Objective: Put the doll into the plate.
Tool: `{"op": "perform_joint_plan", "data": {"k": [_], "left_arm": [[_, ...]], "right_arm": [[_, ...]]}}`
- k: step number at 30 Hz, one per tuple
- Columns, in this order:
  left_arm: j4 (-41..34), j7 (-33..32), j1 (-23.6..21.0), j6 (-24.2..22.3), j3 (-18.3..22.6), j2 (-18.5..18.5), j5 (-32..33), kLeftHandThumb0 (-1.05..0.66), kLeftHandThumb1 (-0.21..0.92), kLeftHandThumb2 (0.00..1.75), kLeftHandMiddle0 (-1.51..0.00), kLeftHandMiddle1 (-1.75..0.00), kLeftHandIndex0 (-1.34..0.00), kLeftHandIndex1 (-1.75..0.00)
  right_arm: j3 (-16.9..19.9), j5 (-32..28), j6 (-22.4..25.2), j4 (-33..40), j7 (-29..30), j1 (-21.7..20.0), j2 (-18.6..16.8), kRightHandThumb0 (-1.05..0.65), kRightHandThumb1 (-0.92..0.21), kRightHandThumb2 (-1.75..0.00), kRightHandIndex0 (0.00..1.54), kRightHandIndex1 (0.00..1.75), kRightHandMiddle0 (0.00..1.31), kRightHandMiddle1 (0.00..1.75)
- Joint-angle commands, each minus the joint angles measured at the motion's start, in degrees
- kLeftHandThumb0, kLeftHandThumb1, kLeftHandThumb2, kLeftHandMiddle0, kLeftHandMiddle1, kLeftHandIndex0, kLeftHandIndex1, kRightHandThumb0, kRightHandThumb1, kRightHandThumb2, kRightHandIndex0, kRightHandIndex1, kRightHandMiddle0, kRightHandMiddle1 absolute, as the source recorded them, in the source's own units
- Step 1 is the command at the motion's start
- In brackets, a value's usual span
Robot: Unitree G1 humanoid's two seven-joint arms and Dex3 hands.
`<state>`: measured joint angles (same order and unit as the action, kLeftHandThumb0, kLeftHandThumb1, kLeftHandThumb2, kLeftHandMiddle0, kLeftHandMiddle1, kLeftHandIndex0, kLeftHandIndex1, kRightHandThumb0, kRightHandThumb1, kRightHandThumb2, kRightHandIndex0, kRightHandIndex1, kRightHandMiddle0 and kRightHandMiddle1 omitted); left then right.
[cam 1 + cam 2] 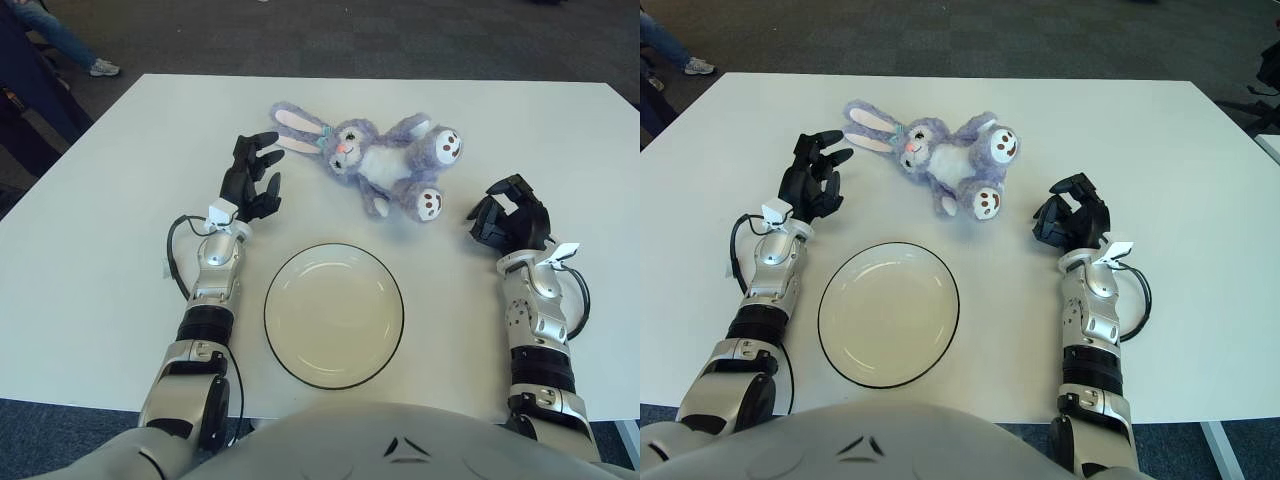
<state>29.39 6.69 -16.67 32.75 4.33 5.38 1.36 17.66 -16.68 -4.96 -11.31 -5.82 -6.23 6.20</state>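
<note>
Left hand [250, 180] hovers with fingers spread, empty, just beside the doll's ears; the doll [375, 160] lies beyond the plate [333, 315]. Reaching step: next, close on the doll. Right hand [512, 222] idles, curled.

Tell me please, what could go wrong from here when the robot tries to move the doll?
The left hand is open beside the doll, near one long ear; a grasp on the ear alone might let the floppy body swing or slip. The doll looks wide against the plate, so limbs may hang over the rim. The right hand shows right of the doll.
</note>
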Motion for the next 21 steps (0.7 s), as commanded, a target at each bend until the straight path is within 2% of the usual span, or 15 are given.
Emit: {"op": "perform_joint_plan", "data": {"k": [1, 6, 13, 16, 21], "left_arm": [[5.88, -1.69, 5.09, 2.73, -0.61, 0.06, -2.79, -0.60, 0.68, 0.74, -0.07, -0.36, 0.00, -0.64], [7.49, -4.91, 4.39, 7.05, -1.01, 0.73, -5.83, -0.59, 0.60, 0.77, -0.07, -0.30, 0.00, -0.60], [7.30, -14.51, 3.61, 12.54, -2.06, 4.82, -16.60, -0.47, 0.38, 0.92, -0.13, -0.26, 0.00, -0.62], [3.84, -17.87, 3.86, 12.67, -2.47, 6.28, -21.21, -0.43, 0.29, 0.99, -0.14, -0.35, 0.00, -0.59], [-3.48, -20.22, 4.34, 10.27, -3.49, 7.37, -26.15, -0.45, 0.23, 1.01, -0.13, -0.41, 0.00, -0.54]], "right_arm": [[0.18, -0.11, 0.71, -1.94, 0.43, 1.33, -0.70, -0.01, -0.15, -1.49, 0.71, 1.75, 0.58, 1.66], [0.16, -0.09, 0.80, -1.99, 0.39, 1.32, -0.66, -0.01, -0.15, -1.49, 0.71, 1.75, 0.59, 1.66], [0.03, -0.20, 1.01, -2.17, 0.31, 1.08, -0.76, -0.01, -0.14, -1.49, 0.71, 1.75, 0.60, 1.65], [-0.03, -0.18, 1.12, -2.21, 0.28, 1.03, -0.74, -0.01, -0.14, -1.50, 0.71, 1.75, 0.60, 1.65], [-0.13, 0.03, 1.20, -2.48, 0.37, 0.82, -0.68, -0.01, -0.13, -1.50, 0.72, 1.75, 0.60, 1.65]]}}
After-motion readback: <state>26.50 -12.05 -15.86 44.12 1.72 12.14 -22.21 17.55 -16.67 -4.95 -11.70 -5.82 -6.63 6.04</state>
